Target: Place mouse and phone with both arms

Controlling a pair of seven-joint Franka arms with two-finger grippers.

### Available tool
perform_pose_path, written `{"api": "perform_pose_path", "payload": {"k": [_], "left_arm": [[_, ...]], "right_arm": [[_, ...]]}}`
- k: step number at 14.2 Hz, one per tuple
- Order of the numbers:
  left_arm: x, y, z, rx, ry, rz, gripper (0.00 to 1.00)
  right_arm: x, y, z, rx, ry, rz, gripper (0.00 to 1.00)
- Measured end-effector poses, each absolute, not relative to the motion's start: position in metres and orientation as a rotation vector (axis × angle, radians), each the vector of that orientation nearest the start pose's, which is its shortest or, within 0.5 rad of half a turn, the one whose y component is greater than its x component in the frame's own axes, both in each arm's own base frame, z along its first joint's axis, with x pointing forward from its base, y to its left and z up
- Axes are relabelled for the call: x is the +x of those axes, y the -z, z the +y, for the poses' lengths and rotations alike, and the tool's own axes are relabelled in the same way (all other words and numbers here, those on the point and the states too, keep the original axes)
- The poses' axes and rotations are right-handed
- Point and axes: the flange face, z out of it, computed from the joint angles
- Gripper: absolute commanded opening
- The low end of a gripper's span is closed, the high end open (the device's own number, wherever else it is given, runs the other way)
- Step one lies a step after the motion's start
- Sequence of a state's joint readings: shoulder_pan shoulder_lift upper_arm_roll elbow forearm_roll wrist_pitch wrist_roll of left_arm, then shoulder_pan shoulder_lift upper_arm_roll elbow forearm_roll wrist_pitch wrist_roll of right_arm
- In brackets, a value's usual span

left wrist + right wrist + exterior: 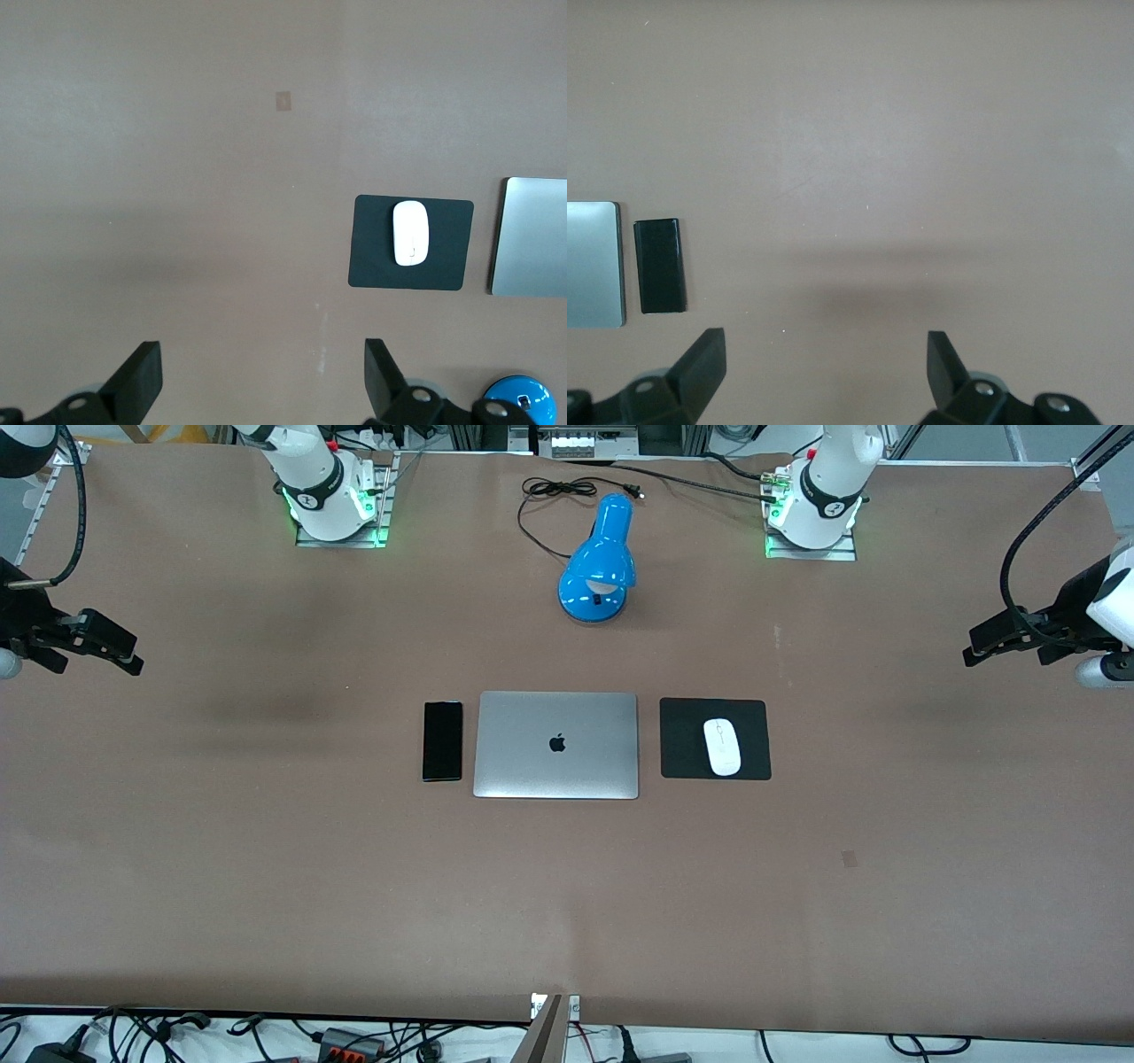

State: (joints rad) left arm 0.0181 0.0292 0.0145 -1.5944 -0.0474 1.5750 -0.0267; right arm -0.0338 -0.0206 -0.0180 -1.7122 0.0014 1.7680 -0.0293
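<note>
The white mouse [723,746] lies on a square black mouse pad [682,740], beside the closed laptop toward the left arm's end. The black phone [442,740] lies flat on the table beside the laptop toward the right arm's end. My left gripper [970,654] is open and empty, up over the left arm's end of the table, apart from the mouse. My right gripper [135,657] is open and empty over the right arm's end. The left wrist view shows the mouse [411,233] and my open left gripper [263,359]. The right wrist view shows the phone [660,266] and my open right gripper [826,350].
A closed silver laptop [555,745] lies at the table's middle between phone and pad. A blue desk lamp [600,558] with a black cable [558,489] stands farther from the front camera, between the arm bases. Brown table [266,850] spreads all round.
</note>
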Motion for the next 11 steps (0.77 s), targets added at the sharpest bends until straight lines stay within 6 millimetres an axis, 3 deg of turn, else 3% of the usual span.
{"api": "perform_pose_path", "payload": {"k": [11], "left_arm": [[0.5623, -0.5969, 0.0158, -3.186, -0.079, -0.104, 1.0]], "right_arm": [[0.5603, -0.5859, -0.0304, -3.141, 0.1, 0.039, 1.0]]}}
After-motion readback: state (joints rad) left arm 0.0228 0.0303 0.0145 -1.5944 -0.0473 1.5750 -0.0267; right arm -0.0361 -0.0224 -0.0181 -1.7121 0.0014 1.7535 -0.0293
